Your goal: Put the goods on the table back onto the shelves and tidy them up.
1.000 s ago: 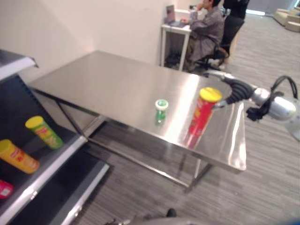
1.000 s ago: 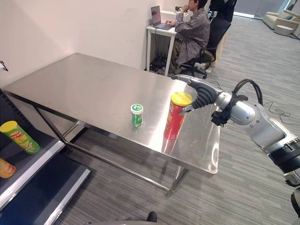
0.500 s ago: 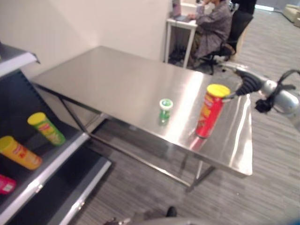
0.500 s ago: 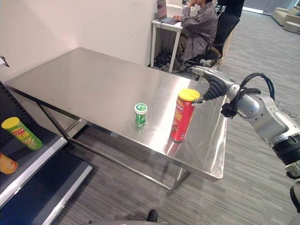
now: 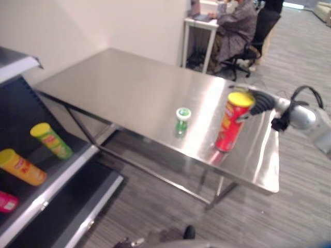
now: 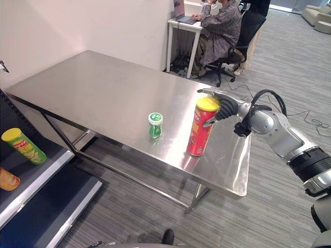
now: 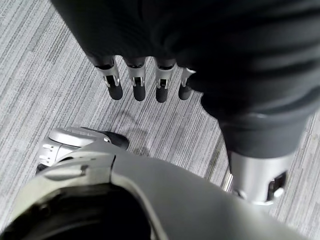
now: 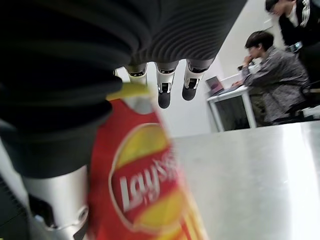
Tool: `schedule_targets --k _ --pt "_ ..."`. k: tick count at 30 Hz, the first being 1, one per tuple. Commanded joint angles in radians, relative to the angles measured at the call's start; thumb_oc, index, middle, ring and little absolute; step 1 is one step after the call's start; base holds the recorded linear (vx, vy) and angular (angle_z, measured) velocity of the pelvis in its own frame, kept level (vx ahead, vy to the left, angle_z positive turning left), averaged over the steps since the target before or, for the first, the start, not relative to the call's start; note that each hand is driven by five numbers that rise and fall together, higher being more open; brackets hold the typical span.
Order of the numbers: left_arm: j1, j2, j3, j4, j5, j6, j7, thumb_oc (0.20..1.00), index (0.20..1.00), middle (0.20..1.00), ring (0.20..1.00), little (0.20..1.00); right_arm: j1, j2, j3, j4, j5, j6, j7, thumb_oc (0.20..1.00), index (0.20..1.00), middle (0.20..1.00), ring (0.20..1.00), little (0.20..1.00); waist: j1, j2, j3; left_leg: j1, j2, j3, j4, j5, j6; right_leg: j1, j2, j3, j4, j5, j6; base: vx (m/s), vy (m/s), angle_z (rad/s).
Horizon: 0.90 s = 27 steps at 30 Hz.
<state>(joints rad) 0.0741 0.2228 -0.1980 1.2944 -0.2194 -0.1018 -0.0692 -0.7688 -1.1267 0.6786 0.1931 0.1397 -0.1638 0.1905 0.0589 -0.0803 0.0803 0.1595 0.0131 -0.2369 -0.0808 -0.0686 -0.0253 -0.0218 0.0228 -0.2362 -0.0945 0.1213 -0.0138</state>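
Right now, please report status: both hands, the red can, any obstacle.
Right hand open around red can top, not closed. Left hand open, idle above floor. Can upright on table; green jar stands apart, not in the way.

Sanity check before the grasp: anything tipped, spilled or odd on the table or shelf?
Nothing spilled. The red chip can and the small green bottle stand upright on the steel table. On the shelf, the green chip can and orange can stand upright.
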Motion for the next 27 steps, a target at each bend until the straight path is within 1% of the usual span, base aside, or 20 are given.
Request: schedule_targets --k 1,8,14,22,23,24,25,26,27 --pt "-0.035 -0.05 -0.043 0.006 -0.035 -0.029 -0.026 1.0 1.0 1.0 1.0 1.0 -0.081 -0.031 0.024 0.005 0.046 -0.026 -0.006 1.0 1.0 1.0 1.0 1.0 0.034 -0.027 -0.009 0.011 0.013 0.046 -0.006 -0.014 -0.021 0.093 -0.066 0.058 0.011 -0.11 0.103 0.0 0.0 0.0" --pt "-0.033 -0.052 -0.044 0.006 -0.024 -0.033 -0.022 1.0 1.0 1.0 1.0 1.0 -0.062 -0.023 0.014 0.011 0.032 -0.027 -0.001 1.0 1.0 1.0 1.0 1.0 0.032 -0.026 -0.01 0.015 0.013 0.049 -0.006 -0.016 -0.02 0.095 -0.068 0.062 0.013 -0.109 0.104 0.0 0.0 0.0" --pt "-0.028 -0.053 -0.041 -0.001 -0.03 -0.034 -0.033 1.0 1.0 1.0 1.0 1.0 -0.073 -0.055 0.067 -0.012 0.046 -0.025 0.044 1.0 1.0 1.0 1.0 1.0 0.028 -0.027 -0.011 0.02 0.014 0.054 -0.006 -0.019 -0.021 0.096 -0.068 0.067 0.012 -0.108 0.105 0.0 0.0 0.0" --pt "-0.025 -0.055 -0.03 -0.015 -0.047 -0.038 -0.044 1.0 1.0 1.0 1.0 1.0 -0.072 -0.067 0.123 -0.054 0.076 -0.018 0.101 1.0 1.0 1.0 1.0 1.0 0.026 -0.027 -0.007 0.022 0.014 0.062 -0.006 -0.021 -0.021 0.093 -0.069 0.074 0.011 -0.106 0.108 0.0 0.0 0.0" --pt "-0.024 -0.054 -0.028 -0.017 -0.048 -0.038 -0.045 1.0 1.0 1.0 1.0 1.0 -0.069 -0.072 0.126 -0.064 0.078 -0.019 0.107 0.912 0.912 0.912 0.912 0.912 0.025 -0.027 -0.007 0.023 0.014 0.062 -0.006 -0.021 -0.02 0.094 -0.068 0.074 0.011 -0.106 0.108 0.0 0.0 0.0" --pt "-0.023 -0.055 -0.024 -0.016 -0.048 -0.039 -0.046 1.0 1.0 1.0 1.0 1.0 -0.061 -0.075 0.126 -0.075 0.083 -0.018 0.117 0.652 0.652 0.652 0.652 0.652 0.025 -0.027 -0.006 0.024 0.014 0.063 -0.006 -0.022 -0.02 0.094 -0.069 0.075 0.011 -0.106 0.108 0.0 0.0 0.0" --pt "-0.023 -0.055 -0.021 -0.015 -0.05 -0.039 -0.048 1.0 1.0 1.0 1.0 1.0 -0.058 -0.078 0.129 -0.084 0.085 -0.018 0.123 0.473 0.473 0.473 0.473 0.473 0.025 -0.027 -0.005 0.024 0.014 0.064 -0.006 -0.022 -0.02 0.095 -0.069 0.076 0.011 -0.107 0.107 -0.02 0.005 -0.05" --pt "-0.022 -0.055 -0.014 -0.015 -0.051 -0.039 -0.051 1.0 1.0 1.0 1.0 1.0 -0.052 -0.084 0.132 -0.098 0.081 -0.019 0.133 0.2 0.2 0.2 0.2 0.2 0.024 -0.027 -0.005 0.025 0.014 0.066 -0.006 -0.023 -0.02 0.095 -0.069 0.078 0.011 -0.106 0.108 -0.02 0.006 -0.05" --pt "-0.022 -0.055 -0.012 -0.013 -0.052 -0.039 -0.052 1.0 1.0 1.0 1.0 1.0 -0.049 -0.086 0.133 -0.099 0.081 -0.018 0.136 0.2 0.2 0.2 0.2 0.2 0.024 -0.027 -0.004 0.025 0.013 0.067 -0.006 -0.023 -0.02 0.095 -0.069 0.079 0.011 -0.105 0.108 -0.01 0.005 -0.05"
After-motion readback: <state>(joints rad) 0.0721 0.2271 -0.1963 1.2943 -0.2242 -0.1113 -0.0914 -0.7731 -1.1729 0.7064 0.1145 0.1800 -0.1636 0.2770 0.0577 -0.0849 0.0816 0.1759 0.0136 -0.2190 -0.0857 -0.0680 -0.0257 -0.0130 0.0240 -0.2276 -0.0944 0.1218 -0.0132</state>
